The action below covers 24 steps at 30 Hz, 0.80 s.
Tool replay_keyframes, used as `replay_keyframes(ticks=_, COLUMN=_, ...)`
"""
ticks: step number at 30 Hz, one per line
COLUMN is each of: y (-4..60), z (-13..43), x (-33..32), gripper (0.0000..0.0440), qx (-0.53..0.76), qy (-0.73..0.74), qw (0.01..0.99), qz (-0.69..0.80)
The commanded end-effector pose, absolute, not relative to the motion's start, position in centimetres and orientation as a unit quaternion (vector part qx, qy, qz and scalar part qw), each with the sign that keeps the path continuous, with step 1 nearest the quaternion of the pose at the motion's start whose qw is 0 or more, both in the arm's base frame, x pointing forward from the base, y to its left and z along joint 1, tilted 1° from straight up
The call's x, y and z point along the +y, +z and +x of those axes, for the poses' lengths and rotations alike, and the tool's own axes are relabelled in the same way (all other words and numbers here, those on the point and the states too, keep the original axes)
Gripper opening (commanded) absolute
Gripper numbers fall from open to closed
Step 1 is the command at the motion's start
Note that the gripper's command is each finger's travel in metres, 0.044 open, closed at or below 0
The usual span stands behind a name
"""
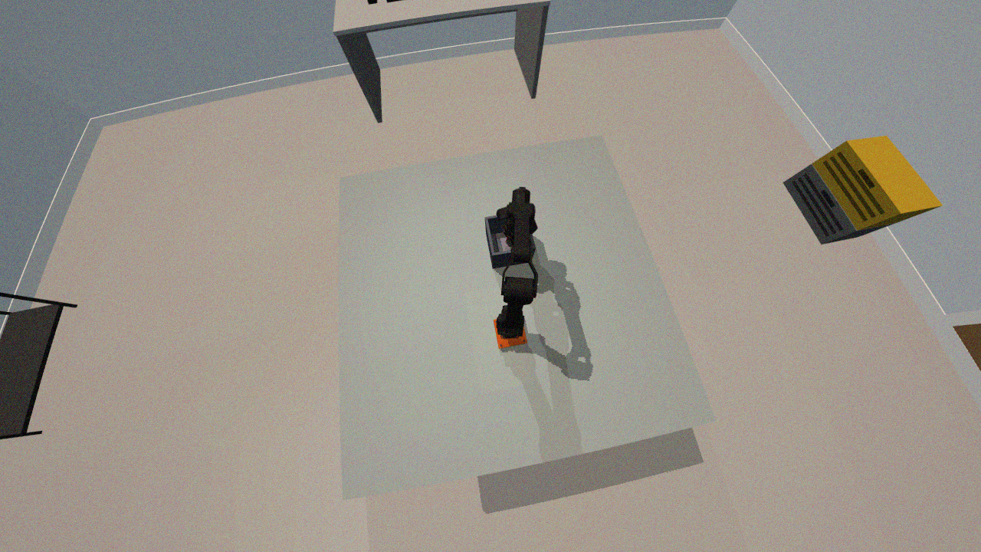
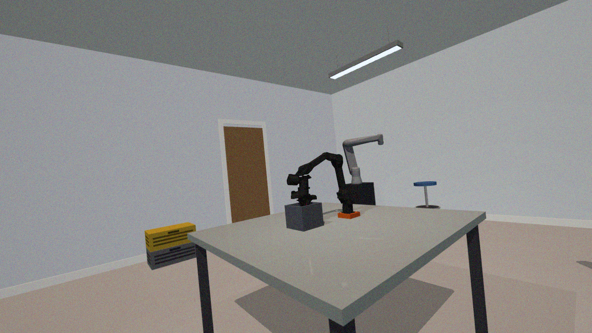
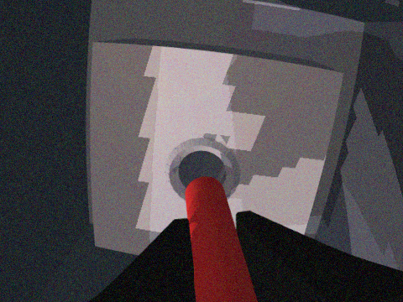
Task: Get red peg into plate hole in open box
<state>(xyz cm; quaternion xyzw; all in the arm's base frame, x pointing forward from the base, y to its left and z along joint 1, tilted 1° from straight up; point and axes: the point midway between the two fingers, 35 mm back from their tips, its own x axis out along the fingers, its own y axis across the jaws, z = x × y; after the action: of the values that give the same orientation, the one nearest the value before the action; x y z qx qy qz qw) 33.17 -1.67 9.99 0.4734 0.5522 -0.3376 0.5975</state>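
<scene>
A: What is biggest?
B: A pale grey rectangular table (image 1: 411, 384) (image 2: 331, 248), filling the lower centre of the exterior frame.
A: And on it?
B: A black jointed robot arm (image 1: 523, 230) (image 2: 338, 165), reaching left of centre there, over an open dark-grey square box (image 1: 490, 240) (image 2: 304, 217).
A: The gripper (image 2: 305, 203) (image 3: 212, 230)?
B: Its black fingers are clamped on a red cylindrical peg (image 3: 211, 235), lower centre of the wrist frame.
A: The peg's tip?
B: It overlaps the lower edge of the round dark hole (image 3: 201, 165) in the pale square plate (image 3: 122, 105); I cannot tell whether it is inside.

Black arm (image 1: 519, 284) on orange base (image 1: 502, 342), reaching over dark box (image 1: 490, 241).
</scene>
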Motion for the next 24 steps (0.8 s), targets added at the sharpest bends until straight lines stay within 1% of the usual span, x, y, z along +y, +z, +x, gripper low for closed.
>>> replay_keyframes(ticks=1, y=8.6, z=33.5, x=-1.5, gripper=0.0000, qx=0.563, qy=-0.330, qw=0.598, qz=0.465)
replay_keyframes(ticks=5, y=7.6, z=33.6, x=-1.5, gripper=0.0003, qx=0.569, qy=-0.332, qw=0.599, qz=0.456)
replay_keyframes(ticks=9, y=6.8, z=33.4, x=-1.7, gripper=0.0038, qx=0.577, qy=-0.333, qw=0.598, qz=0.445)
replay_keyframes(ticks=10, y=6.6, z=33.3, x=-1.7, gripper=0.0059, qx=0.580, qy=-0.334, qw=0.597, qz=0.442)
replay_keyframes(ticks=13, y=6.0, z=33.2, x=-1.7, gripper=0.0137, qx=0.587, qy=-0.336, qw=0.594, qz=0.435)
replay_keyframes(ticks=15, y=5.7, z=33.1, x=-1.7, gripper=0.0159, qx=0.591, qy=-0.335, qw=0.591, qz=0.435)
replay_keyframes(ticks=18, y=5.9, z=33.0, x=-1.9, gripper=0.0161, qx=0.599, qy=-0.338, qw=0.582, qz=0.434)
replay_keyframes(ticks=24, y=6.7, z=33.8, x=-2.4, gripper=0.0152, qx=0.604, qy=-0.328, qw=0.572, qz=0.447)
